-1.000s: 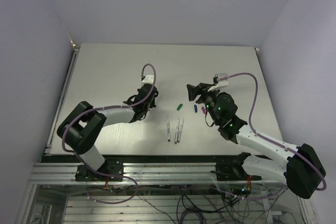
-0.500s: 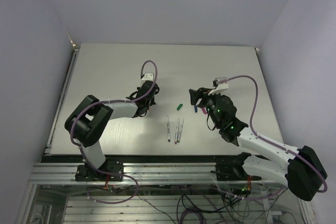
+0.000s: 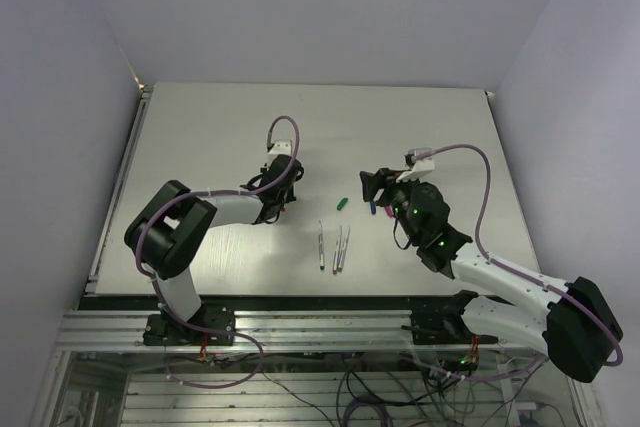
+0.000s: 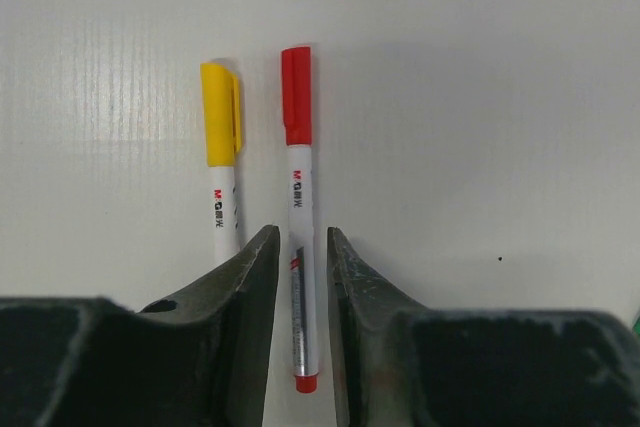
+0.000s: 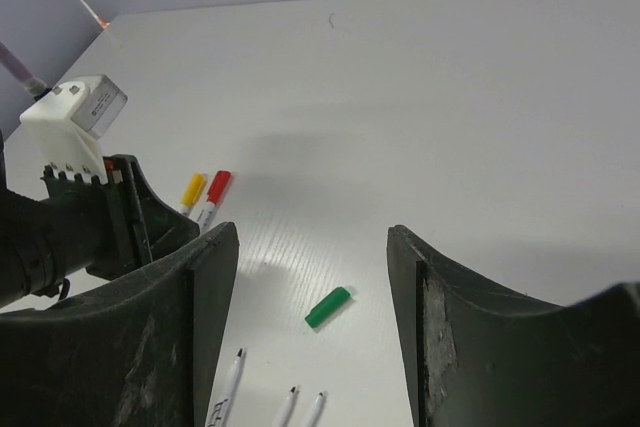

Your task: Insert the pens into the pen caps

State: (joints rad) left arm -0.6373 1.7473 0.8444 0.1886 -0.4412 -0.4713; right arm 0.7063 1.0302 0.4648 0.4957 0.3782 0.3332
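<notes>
Red-capped pen [image 4: 298,217] lies freed on the white table [image 4: 500,97] as the left gripper [image 4: 300,242] eases its jaws slightly apart on either side of the barrel. It rests beside a yellow-capped pen [image 4: 222,162], so two of five look done. The right gripper [image 5: 310,237] hangs wide open and empty above the table by the blue cap, near three bare pens [image 3: 338,245]. Red print on both barrels appears to read "M&G"; the rest is illegible.

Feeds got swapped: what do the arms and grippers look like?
Left arm and right arm match: white links, black joints, a purple cable, a white block at each wrist. Green lights dot the right arm. Left gripper and right gripper: dark, scuffed fingers.
</notes>
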